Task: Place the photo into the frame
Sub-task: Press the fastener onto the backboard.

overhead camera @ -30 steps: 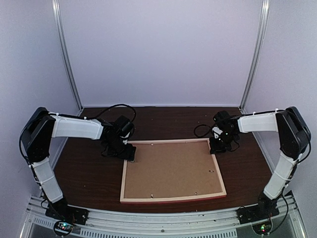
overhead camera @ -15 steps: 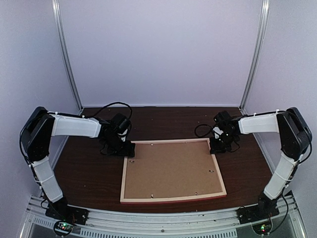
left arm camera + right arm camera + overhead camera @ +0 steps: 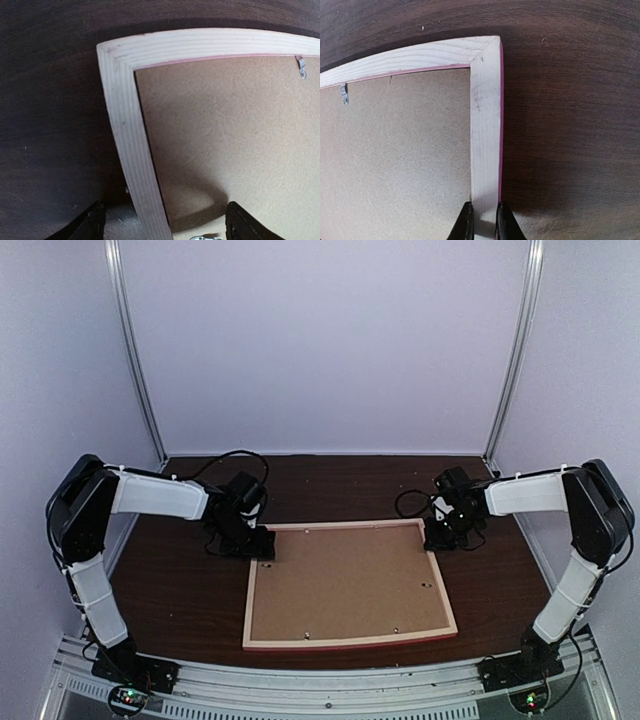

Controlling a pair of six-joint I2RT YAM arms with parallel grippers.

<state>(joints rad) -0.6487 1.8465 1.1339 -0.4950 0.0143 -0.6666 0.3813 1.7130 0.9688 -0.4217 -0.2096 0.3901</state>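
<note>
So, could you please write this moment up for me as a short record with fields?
frame: lies back side up on the table, pale wood rails
backing board: brown, seated inside the frame
photo: not in view
left gripper: open, straddling the frame's left rail near its far corner
right gripper: shut on the frame's right rail near its far corner

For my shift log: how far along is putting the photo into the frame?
Looks done: the frame lies face down, backing board seated in it. The photo is out of sight, perhaps underneath. In hand: right gripper pinches the right rail; left gripper stands open astride the left rail. Left: probably flipping the frame to check.
</note>
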